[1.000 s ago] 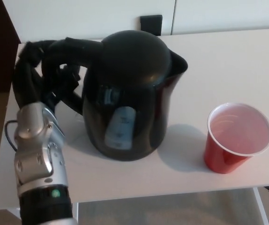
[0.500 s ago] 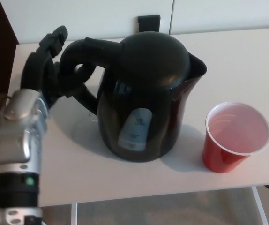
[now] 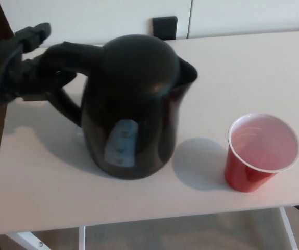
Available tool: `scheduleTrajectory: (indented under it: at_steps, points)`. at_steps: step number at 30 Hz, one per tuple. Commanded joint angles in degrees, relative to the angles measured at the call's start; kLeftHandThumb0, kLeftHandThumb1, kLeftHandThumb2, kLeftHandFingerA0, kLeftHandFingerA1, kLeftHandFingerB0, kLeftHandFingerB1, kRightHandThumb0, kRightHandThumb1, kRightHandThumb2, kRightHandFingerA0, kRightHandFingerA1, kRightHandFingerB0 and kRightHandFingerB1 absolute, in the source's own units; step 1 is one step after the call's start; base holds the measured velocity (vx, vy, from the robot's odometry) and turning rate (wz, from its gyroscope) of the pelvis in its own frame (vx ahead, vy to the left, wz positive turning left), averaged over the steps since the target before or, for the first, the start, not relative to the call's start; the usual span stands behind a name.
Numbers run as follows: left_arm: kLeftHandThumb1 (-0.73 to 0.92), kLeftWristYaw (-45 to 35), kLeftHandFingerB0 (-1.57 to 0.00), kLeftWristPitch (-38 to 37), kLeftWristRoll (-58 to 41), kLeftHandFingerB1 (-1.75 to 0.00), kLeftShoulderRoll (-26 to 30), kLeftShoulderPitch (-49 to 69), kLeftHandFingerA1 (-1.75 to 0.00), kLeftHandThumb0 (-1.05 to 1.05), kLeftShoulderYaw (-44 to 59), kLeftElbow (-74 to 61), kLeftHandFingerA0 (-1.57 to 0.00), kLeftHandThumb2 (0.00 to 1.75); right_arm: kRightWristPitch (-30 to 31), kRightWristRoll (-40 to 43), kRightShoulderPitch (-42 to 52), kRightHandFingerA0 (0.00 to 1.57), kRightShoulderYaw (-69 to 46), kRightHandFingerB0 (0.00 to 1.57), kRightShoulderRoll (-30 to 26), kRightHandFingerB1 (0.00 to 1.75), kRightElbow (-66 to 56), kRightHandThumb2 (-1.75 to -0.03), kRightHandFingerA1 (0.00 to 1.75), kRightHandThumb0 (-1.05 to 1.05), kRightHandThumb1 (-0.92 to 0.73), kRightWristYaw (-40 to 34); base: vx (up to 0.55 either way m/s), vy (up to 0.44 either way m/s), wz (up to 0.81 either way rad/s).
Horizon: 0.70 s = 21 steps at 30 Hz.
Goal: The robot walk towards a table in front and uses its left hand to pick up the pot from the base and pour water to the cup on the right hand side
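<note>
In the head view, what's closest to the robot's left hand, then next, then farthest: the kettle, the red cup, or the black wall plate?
From the left hand:
1. Kettle, its handle right at the hand.
2. Black wall plate, behind the table, top middle.
3. Red cup, far right.

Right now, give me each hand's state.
Left hand: open at the pot, letting go of its handle.
Right hand: not in view.

Left hand [image 3: 22, 67] reaches in from the left edge, black fingers spread open.
</note>
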Motion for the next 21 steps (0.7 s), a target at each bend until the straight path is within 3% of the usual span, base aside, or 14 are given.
scheduleTrajectory:
  at_steps: [1, 3, 4, 8, 11, 21]
  points:
    - [0.48, -23.9, 0.0, -2.2, -4.5, 0.0, 14.3, 0.5, 0.0, -0.8, -1.4, 2.6, 0.0, 0.54, -0.2, 0.5, -0.4, 0.48, -0.7, 0.42, -1.2, 0.58, -0.5, -0.57, 0.64, -0.15, -0.6, -0.1, 0.0, 0.0, 0.0]
    - [0.48, -24.2, 0.0, -2.3, -4.7, 0.0, 14.6, 0.7, 0.0, -0.8, -1.5, 2.6, 0.0, 0.54, -0.2, 0.5, -0.4, 0.48, -0.8, 0.42, -1.2, 0.58, -0.4, -0.57, 0.64, -0.15, -0.6, 0.0, 0.0, 0.0, 0.0]
    - [0.51, -26.6, 0.0, -4.5, -5.4, 0.0, 16.0, 3.5, 0.0, -0.82, -1.7, -0.9, 0.0, 0.56, -0.3, 0.7, -0.1, 0.45, -0.8, 0.4, -1.0, 0.59, 0.1, -0.66, 0.65, -0.22, -0.55, 0.8, 0.0, 0.0, 0.0]
    - [0.5, -27.4, 0.0, -4.9, -5.6, 0.0, 16.8, 4.1, 0.0, -0.85, -2.6, -2.6, 0.0, 0.55, -0.3, 0.9, 0.1, 0.45, -0.9, 0.39, -0.9, 0.59, 0.2, -0.66, 0.64, -0.22, -0.55, 1.0, 0.0, 0.0, 0.0]
    - [0.48, -28.4, 0.0, -12.5, -1.4, 0.0, 19.6, 6.5, 0.0, -0.9, -7.4, -10.5, 0.0, 0.58, -0.2, 0.7, 0.4, 0.46, -0.9, 0.38, -1.1, 0.56, 0.1, -0.65, 0.62, -0.18, -0.6, 0.6, 0.0, 0.0, 0.0]
    - [0.45, -26.0, 0.0, -15.9, 0.8, 0.0, 22.4, 9.1, 0.0, -0.91, -11.1, -15.4, 0.0, 0.61, -0.4, 0.4, -0.1, 0.44, -0.8, 0.39, -1.2, 0.57, 0.7, -0.65, 0.6, -0.18, -0.59, 0.6, 0.0, 0.0, 0.0]
